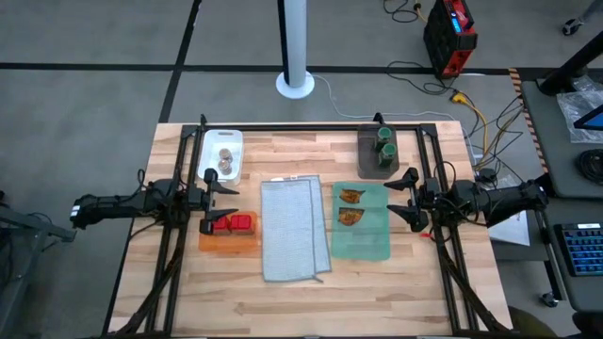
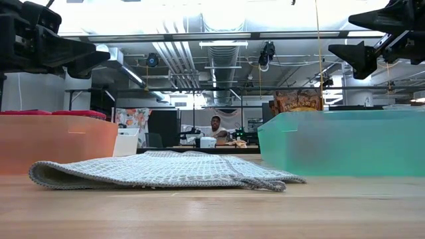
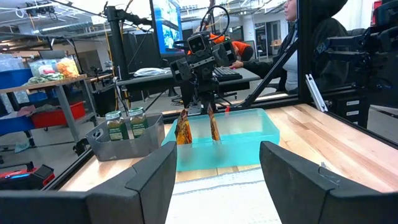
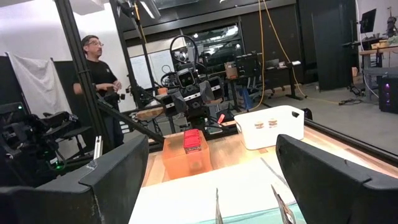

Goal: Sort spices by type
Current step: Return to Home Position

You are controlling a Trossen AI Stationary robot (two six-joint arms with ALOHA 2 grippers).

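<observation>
Two red boxy containers (image 1: 237, 223) lie in an orange tray (image 1: 226, 242). Two clear shakers (image 1: 226, 160) sit in a white tray (image 1: 223, 141). Two green-topped jars (image 1: 385, 149) stand in a dark grey bin (image 1: 369, 169). Two orange-brown packets (image 1: 351, 206) stand in a green tray (image 1: 363, 240), shown upright in the left wrist view (image 3: 183, 130). My left gripper (image 1: 231, 202) is open and hangs above the orange tray's far edge. My right gripper (image 1: 391, 199) is open and hangs above the green tray's right edge. Neither touches anything.
A grey folded cloth (image 1: 294, 228) lies flat in the middle between the orange and green trays. Bare wood runs along the table's near edge (image 1: 301, 306). Black frame rails (image 1: 311, 128) border the table. People (image 4: 96, 81) are in the room beyond.
</observation>
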